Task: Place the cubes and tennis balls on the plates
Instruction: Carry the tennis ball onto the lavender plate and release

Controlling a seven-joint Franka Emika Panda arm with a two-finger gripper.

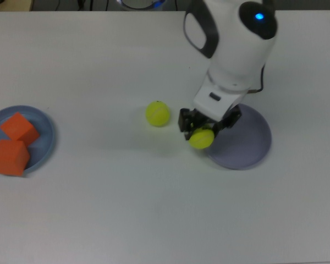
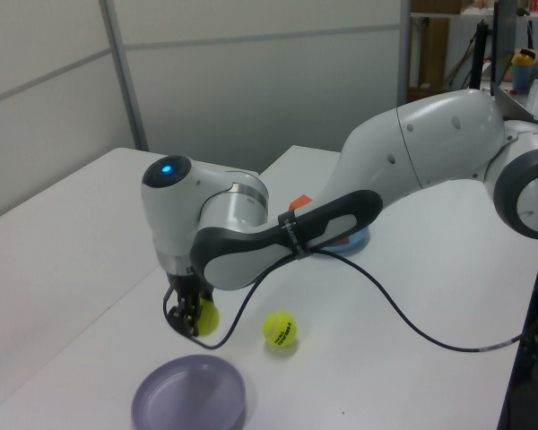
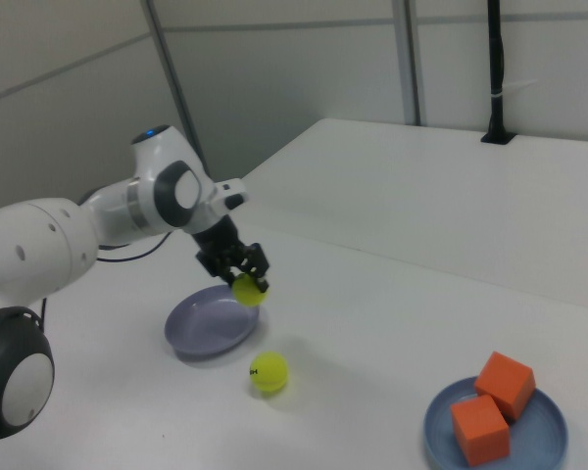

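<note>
Top view: the hand (image 1: 205,130) grips one tennis ball (image 1: 201,138) at the lavender plate's (image 1: 247,144) left rim — mid-carry; next it likely needs to reach over the plate and let go.

Left view: the other ball (image 2: 281,329) lies on the bench (image 2: 90,224), apart.

Right view: both cubes (image 3: 490,406) sit on the blue plate (image 3: 541,433) — nothing blocks the way.

The wide white matte table (image 1: 99,209) carries a round light blue plate (image 1: 45,144) at the top view's left edge and a round pale lavender-grey plate (image 1: 247,144) toward the top view's right. Between them, nearer the lavender one, a fuzzy yellow-green tennis ball (image 1: 157,114) rests directly on the table.
</note>
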